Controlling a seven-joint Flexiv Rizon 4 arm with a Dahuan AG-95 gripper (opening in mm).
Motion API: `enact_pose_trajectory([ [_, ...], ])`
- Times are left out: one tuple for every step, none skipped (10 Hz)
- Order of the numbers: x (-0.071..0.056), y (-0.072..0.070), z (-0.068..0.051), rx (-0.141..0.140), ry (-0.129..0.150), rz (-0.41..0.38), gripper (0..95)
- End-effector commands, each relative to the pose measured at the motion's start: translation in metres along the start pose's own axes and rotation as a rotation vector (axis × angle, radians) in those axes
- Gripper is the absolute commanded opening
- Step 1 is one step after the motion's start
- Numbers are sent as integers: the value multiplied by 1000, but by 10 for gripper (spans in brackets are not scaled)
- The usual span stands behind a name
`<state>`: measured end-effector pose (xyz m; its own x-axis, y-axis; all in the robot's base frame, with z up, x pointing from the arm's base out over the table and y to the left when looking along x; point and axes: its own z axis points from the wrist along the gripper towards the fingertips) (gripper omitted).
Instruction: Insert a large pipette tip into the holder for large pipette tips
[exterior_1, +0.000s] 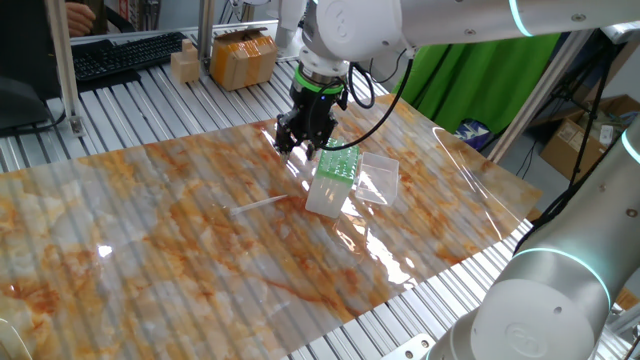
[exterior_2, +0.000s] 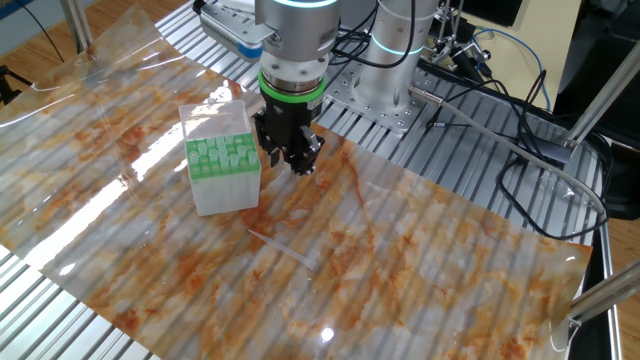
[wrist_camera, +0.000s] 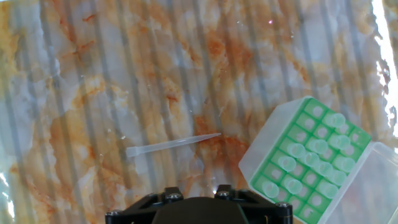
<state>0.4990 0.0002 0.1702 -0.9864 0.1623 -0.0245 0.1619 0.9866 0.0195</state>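
Observation:
The large pipette tip (wrist_camera: 171, 145) lies flat on the marbled mat, loose, pointing toward the holder; it also shows in one fixed view (exterior_1: 258, 205) and in the other fixed view (exterior_2: 280, 246). The holder (exterior_1: 335, 175), a white box with a green grid (wrist_camera: 311, 158) holding several tips, stands on the mat (exterior_2: 222, 160) with its clear lid (exterior_1: 375, 178) folded open. My gripper (exterior_1: 298, 143) hovers above the mat just beside the holder (exterior_2: 292, 160), apart from the tip, empty, fingers spread. The hand view shows the gripper's fingertips at its bottom edge.
The marbled mat (exterior_1: 150, 260) covers a slatted metal table. Cardboard boxes (exterior_1: 242, 58) and a keyboard (exterior_1: 125, 55) sit at the far edge. The robot base and cables (exterior_2: 480, 110) lie beyond the mat. A second arm (exterior_1: 560, 290) stands at the near right.

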Motion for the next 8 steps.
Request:
enact_pose_trajectory([
  [0, 0, 0, -1, 1, -4, 190],
  [0, 0, 1, -2, 1, -4, 190],
  [0, 0, 1, -4, 1, -4, 190],
  [0, 0, 1, -6, 2, -4, 190],
  [0, 0, 1, -8, 2, -5, 190],
  [0, 0, 1, -10, 2, -5, 190],
  [0, 0, 1, -13, 3, -6, 190],
  [0, 0, 1, -15, 3, -4, 190],
])
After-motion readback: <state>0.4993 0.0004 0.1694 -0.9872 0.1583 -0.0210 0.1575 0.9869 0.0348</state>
